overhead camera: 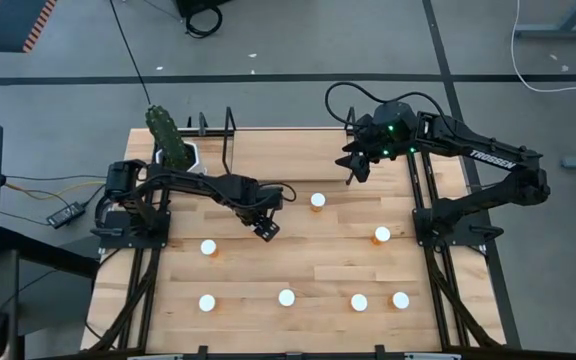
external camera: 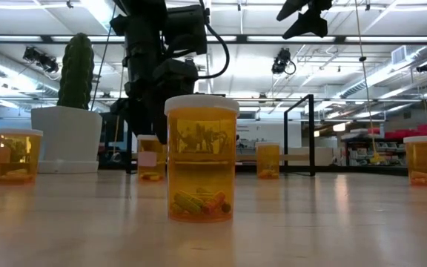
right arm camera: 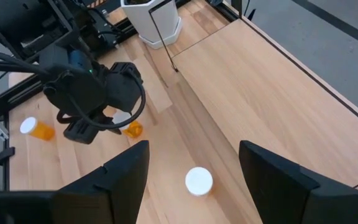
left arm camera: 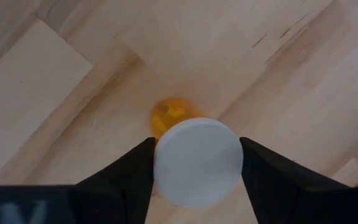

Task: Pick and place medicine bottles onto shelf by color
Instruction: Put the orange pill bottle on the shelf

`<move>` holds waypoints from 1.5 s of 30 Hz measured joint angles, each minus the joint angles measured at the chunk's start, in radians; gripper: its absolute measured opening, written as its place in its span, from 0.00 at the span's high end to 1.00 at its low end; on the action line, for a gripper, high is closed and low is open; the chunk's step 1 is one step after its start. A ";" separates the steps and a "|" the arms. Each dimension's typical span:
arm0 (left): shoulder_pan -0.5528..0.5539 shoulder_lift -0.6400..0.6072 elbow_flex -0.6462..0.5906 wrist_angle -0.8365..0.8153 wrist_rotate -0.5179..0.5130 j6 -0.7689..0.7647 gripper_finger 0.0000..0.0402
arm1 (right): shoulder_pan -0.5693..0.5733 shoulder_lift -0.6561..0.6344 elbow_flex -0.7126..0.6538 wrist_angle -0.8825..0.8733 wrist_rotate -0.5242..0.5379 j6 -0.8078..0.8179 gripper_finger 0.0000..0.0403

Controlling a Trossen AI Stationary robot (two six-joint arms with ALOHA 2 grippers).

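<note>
On the light-wood plank surface (overhead camera: 318, 250), near its middle, your left gripper (left arm camera: 197, 163) clamps a small amber pill bottle with a round white cap (left arm camera: 197, 160). Lift it straight, squarely gripped. Your right gripper (right arm camera: 194, 163) waits spread apart high above the surface.

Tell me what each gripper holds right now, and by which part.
The left gripper holds a medicine bottle, its fingers on either side of the white cap. The right gripper, raised and open, holds nothing.
</note>
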 joint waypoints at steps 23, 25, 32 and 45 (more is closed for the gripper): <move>0.441 0.000 0.543 -0.320 -0.091 0.599 0.46 | 0.000 -0.133 0.000 0.003 0.053 0.076 0.36; 0.484 0.001 0.544 -0.336 -0.082 0.689 0.46 | 0.000 -0.141 0.000 0.003 0.082 0.069 0.36; 0.583 0.030 0.545 -0.384 -0.077 0.936 0.45 | 0.000 -0.142 0.000 0.006 0.173 0.075 0.36; 0.612 0.364 0.881 -0.564 -0.187 1.144 0.45 | 0.000 -0.140 0.000 0.007 0.249 0.099 0.36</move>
